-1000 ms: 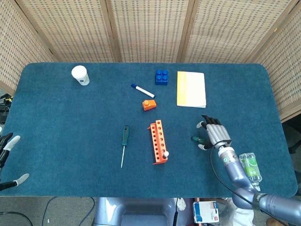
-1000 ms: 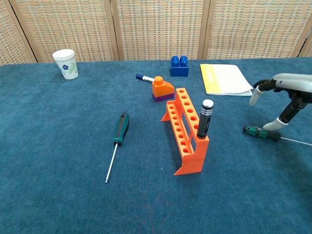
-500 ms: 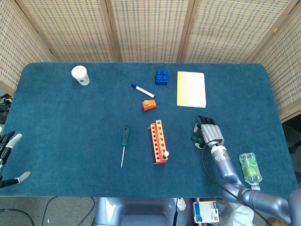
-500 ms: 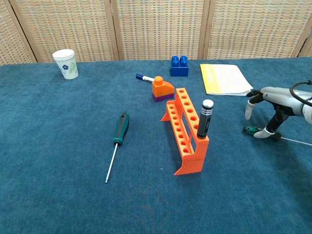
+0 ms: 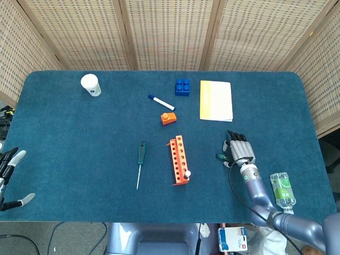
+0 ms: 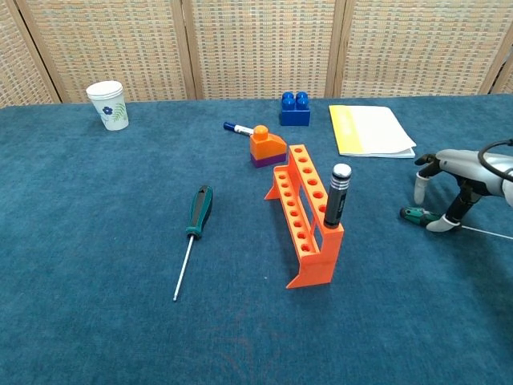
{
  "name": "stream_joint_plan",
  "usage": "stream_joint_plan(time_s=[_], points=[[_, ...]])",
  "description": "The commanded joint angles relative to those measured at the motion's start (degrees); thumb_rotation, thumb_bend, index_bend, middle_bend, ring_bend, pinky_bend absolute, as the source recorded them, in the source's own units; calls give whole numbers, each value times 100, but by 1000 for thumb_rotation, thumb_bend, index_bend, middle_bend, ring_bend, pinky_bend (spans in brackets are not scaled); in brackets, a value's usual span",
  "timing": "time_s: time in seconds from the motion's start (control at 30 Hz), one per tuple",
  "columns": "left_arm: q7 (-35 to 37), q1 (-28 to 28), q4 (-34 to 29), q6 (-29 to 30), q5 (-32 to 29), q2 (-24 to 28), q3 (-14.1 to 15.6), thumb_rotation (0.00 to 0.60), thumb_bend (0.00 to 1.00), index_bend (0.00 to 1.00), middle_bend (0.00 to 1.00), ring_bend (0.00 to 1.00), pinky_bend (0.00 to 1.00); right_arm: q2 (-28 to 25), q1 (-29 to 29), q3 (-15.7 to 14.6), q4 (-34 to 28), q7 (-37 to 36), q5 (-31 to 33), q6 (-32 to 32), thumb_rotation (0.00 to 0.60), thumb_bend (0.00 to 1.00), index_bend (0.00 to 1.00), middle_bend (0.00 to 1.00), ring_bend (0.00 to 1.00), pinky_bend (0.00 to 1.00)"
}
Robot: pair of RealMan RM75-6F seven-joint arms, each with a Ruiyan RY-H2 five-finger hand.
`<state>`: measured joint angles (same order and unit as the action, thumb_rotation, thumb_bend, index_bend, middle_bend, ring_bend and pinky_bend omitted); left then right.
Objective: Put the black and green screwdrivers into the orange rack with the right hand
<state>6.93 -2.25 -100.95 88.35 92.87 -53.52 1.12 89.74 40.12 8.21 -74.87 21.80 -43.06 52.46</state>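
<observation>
**Chest view: right hand over the small green screwdriver at the right edge**

Chest view had your right hand [image 6: 458, 170] at the right edge of the frame, fingers arched down around the small green screwdriver [image 6: 418, 214]. One fingertip touched its handle, but nothing had closed on it, so the hand held nothing. The tool lay flat, handle pointing left toward the orange rack [image 6: 305, 216], thin shaft running right under the hand. The rack stood at centre frame, well apart, with one black-handled tool [image 6: 337, 195] upright in its nearest hole. The black and green screwdriver [image 6: 192, 233] lay left of the rack, tip toward the bottom of the frame. Your left hand [image 5: 10, 175], at the lower left in the head view, was spread and idle, far from everything.
</observation>
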Motion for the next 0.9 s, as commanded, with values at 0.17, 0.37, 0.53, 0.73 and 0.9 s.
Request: stream_joint_plan(time_s=[0.17, 0.37, 0.53, 0.73, 0.9], points=[[6, -3, -3, -2, 5, 6, 3, 600, 0, 0, 0, 0, 0, 63, -1, -2, 100, 176, 160, -85, 600, 197, 475, 0, 0, 8], [0, -10, -6, -17, -20, 4, -3, 600, 0, 0, 0, 0, 0, 108, -3, 29, 171, 222, 186, -107, 600, 301, 521, 0, 0, 10], [-21, -16, -14, -30, -24, 0, -2, 600, 0, 0, 0, 0, 0, 121, -37, 31, 205, 259, 150, -56, 600, 375, 594, 0, 0, 16], [-48, -14, -24, -26, -12, -6, 4, 600, 0, 0, 0, 0, 0, 85, -104, 26, 160, 270, 53, 40, 600, 434, 640, 0, 0, 23], [-57, -13, -27, -23, 8, -8, 14, 600, 0, 0, 0, 0, 0, -96, -196, 65, -122, 150, -151, 160, 600, 434, 644, 0, 0, 24]])
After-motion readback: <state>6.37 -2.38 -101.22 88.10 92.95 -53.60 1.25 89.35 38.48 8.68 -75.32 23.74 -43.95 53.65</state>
